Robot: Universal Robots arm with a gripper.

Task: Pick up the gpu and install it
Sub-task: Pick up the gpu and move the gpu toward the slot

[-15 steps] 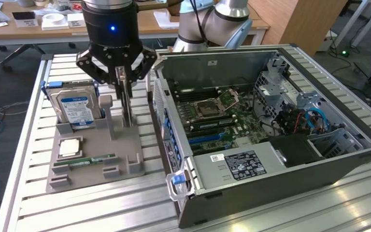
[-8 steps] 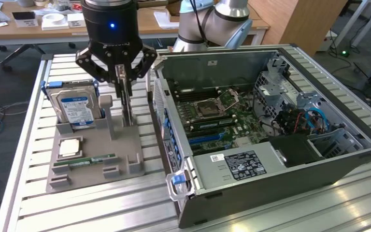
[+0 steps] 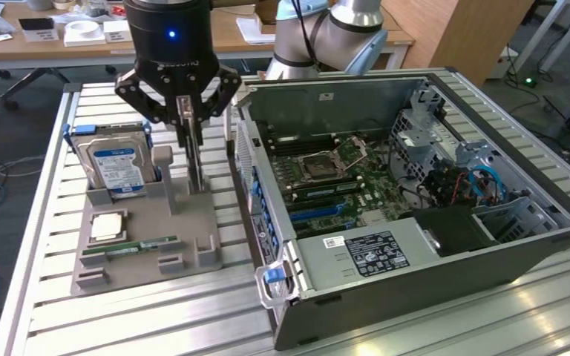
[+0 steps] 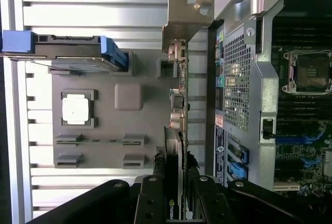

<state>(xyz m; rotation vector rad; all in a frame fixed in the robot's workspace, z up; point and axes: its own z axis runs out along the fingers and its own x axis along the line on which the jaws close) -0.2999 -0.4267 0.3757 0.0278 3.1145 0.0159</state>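
Fingers (image 3: 180, 122) pinching the gpu (image 3: 196, 167) as it stands upright in the grey holder (image 3: 146, 245)

The gripper (image 3: 188, 135) hangs straight over the holder, clamped on the card's top edge. The card stands on edge in a slot, which seems meant to offer that edge to a grasp from above. The holder sits on the desk (image 3: 116, 319), just beside the open computer case (image 3: 414, 245), at the exterior view's left. Further left stands the hard drive (image 3: 116, 159). Whether the card has left its slot, I cannot tell.
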